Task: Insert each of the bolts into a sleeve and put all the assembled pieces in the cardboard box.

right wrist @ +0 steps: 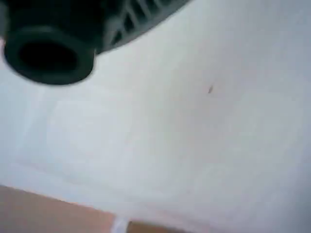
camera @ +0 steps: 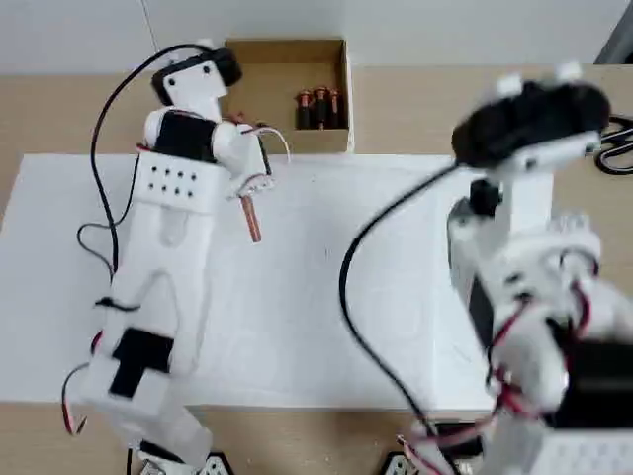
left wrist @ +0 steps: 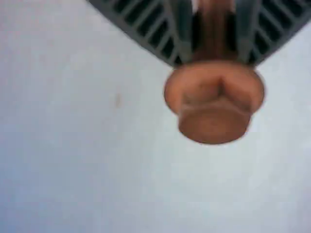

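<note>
Holding a copper bolt [left wrist: 214, 104] tight, your left gripper [camera: 248, 196] hangs over the white sheet [camera: 326, 307], near the cardboard box [camera: 285, 49]. Your right gripper [right wrist: 63, 29], arm folded up, clamps a black sleeve [right wrist: 48, 57].

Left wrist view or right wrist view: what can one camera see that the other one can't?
Only the left wrist view: a copper-coloured bolt, head toward the camera, clamped in the left gripper.
Only the right wrist view: a black sleeve, hollow end facing the camera, held by the right gripper, plus a strip of tan table.
Both: the white sheet underneath and ribbed grey fingers.
</note>
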